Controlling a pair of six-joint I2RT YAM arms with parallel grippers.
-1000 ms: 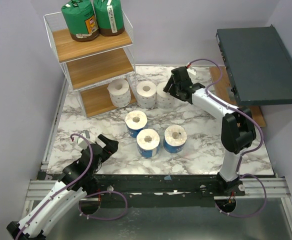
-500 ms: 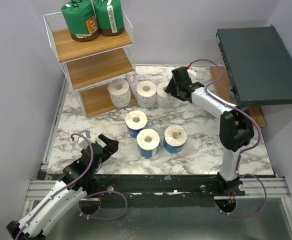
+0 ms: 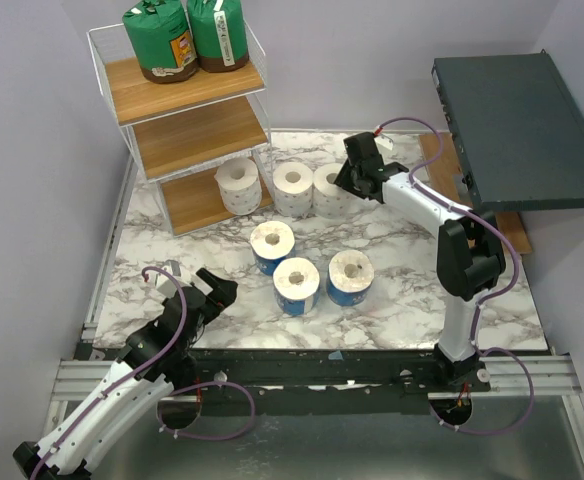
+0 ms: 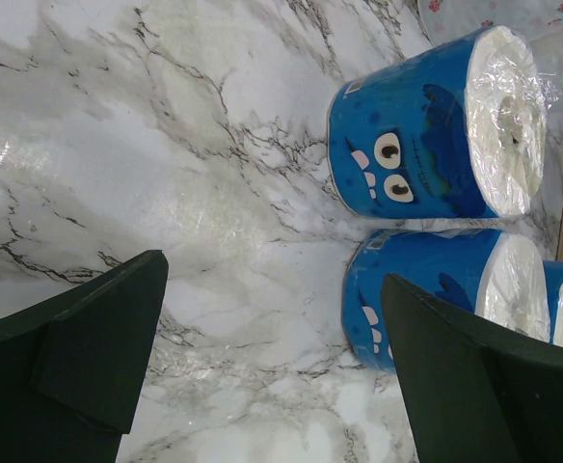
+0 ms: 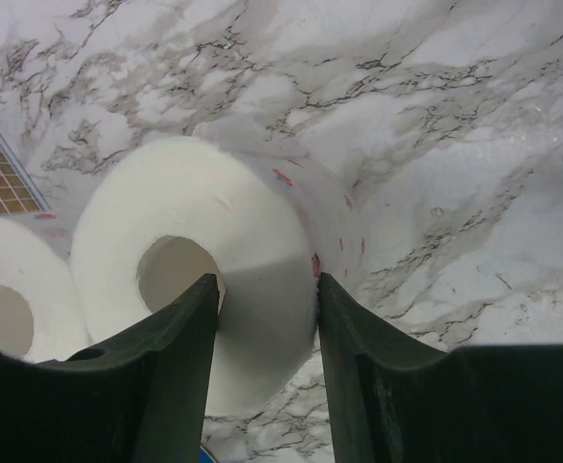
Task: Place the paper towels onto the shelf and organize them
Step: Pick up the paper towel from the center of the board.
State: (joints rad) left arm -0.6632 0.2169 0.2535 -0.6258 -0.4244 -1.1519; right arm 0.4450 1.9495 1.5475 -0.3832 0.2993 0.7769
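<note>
We are grasping the white roll [image 5: 253, 222] near the desk's [image 3: 402, 280] far edge, right gripper [image 5: 267, 289] closing across its wall. Next, we are likely lifting it toward the shelf [image 3: 187, 135].

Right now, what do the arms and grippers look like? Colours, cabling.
Both match: the left arm and right arm have white link shells and black joint housings, with a purple cable looped along each. The left gripper and right gripper have two plain black wedge-shaped fingers. No markings visible.
</note>
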